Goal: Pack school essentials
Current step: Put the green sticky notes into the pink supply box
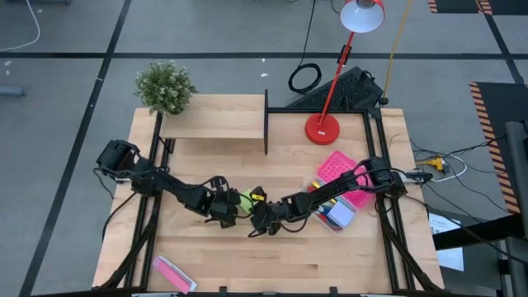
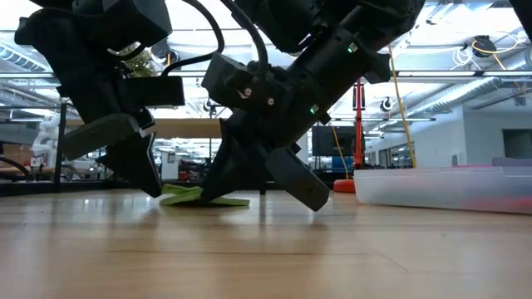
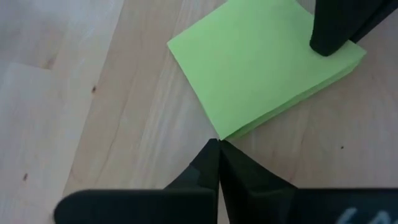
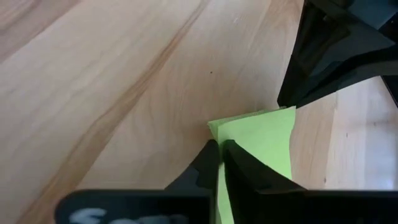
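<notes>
left gripper [image 3: 217, 146] fingers pressed together, tips at green sticky-note pad [image 3: 264, 62] corner | right gripper [image 4: 219, 149] pinching the pad's edge | pad mid-table; low view shows it flat on wood | no legible writing

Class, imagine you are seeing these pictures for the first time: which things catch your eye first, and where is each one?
Both dark arms meet at mid-table over a bright green sticky-note pad: the left end effector has shut fingers at one corner, and the right end effector is shut on another corner. A red desk lamp stands at the table's back. A clear container of stationery sits by the right edge, a pink perforated lid beside it.
</notes>
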Tool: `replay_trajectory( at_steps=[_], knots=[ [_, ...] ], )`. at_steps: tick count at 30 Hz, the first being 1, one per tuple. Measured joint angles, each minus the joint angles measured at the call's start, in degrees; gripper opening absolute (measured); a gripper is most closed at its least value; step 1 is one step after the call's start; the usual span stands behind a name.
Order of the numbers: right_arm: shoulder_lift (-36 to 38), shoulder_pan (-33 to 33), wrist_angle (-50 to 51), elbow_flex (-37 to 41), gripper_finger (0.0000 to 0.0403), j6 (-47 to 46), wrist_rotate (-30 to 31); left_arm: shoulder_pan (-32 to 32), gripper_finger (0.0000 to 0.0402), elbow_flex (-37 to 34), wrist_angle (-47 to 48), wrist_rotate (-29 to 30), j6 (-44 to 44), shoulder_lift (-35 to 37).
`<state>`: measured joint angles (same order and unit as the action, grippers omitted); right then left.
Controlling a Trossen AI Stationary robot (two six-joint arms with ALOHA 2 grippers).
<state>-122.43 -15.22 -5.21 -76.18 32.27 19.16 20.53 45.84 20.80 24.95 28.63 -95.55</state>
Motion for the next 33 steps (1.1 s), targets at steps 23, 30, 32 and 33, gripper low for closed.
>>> replay_trajectory(
  at_steps=[23,30,32,33],
  knots=[
    [11.36,-0.79,14.2,0.04,0.0001,-9.38,0.04,13.97,0.0082,1.22,-5.91,15.46,-7.6,10.59],
    [15.61,-0.5,18.13,0.04,0.0,-16.06,-3.89,14.08,0.0219,1.29,-26.29,22.2,-25.18,2.98],
    [16.67,-0.51,18.21,-0.04,0.0001,-18.21,-4.47,13.88,0.0251,1.18,-30.49,24.98,-29.35,0.56],
    [17.04,-0.51,18.89,-0.02,0.0001,-19.51,-4.51,13.62,0.0263,1.2,-32.79,25.11,-30.79,-0.45]
  ],
)
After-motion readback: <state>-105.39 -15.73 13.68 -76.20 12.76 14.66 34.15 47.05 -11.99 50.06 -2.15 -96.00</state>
